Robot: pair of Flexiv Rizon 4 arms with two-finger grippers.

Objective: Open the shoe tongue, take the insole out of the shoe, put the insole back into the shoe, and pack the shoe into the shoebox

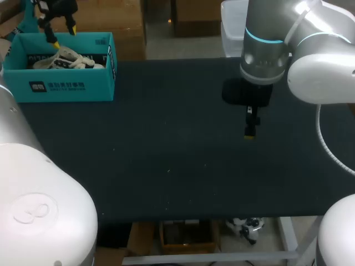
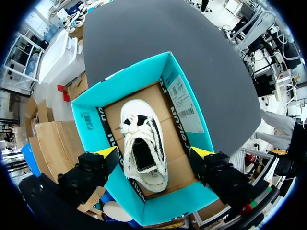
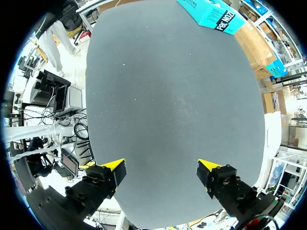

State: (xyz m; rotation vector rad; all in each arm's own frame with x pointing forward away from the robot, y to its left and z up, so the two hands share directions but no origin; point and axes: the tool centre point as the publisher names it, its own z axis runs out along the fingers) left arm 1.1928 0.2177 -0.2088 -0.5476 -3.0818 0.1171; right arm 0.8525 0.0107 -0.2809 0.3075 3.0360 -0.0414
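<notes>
**Head view.** A dark table (image 1: 166, 166) fills the middle. A teal shoebox (image 1: 33, 88) sits, lid off, at the table's far left corner. A white shoe (image 1: 66, 60) lies inside the shoebox, below the rim. The left gripper (image 1: 62, 33) hangs above the open shoebox. Its two yellow tips are apart and touch nothing. The right arm (image 1: 310, 61) comes in from the right. The right gripper (image 1: 250, 132) points down over the table right of centre, well apart from the shoebox. From this angle it cannot be told how wide its fingers stand.

**Left wrist view.** The left gripper (image 2: 154, 153) looks straight down into the shoebox (image 2: 91, 115). The shoe (image 2: 139, 120) lies flat on the cardboard floor, roughly along the box's length. Its dark opening faces up, and the knotted laces (image 2: 130, 125) lie toward the toe. The fingers are spread wide, one over each side of the shoe. Both are above it and out of contact, so the hand holds nothing. The table (image 2: 158, 38) extends ahead of the shoebox.

**Right wrist view.** The right gripper (image 3: 160, 166) faces the table (image 3: 172, 96). Its fingers are wide apart above the surface and grip nothing. A corner of the shoebox (image 3: 213, 14) shows far ahead of the fingers, at the table's distant edge.
</notes>
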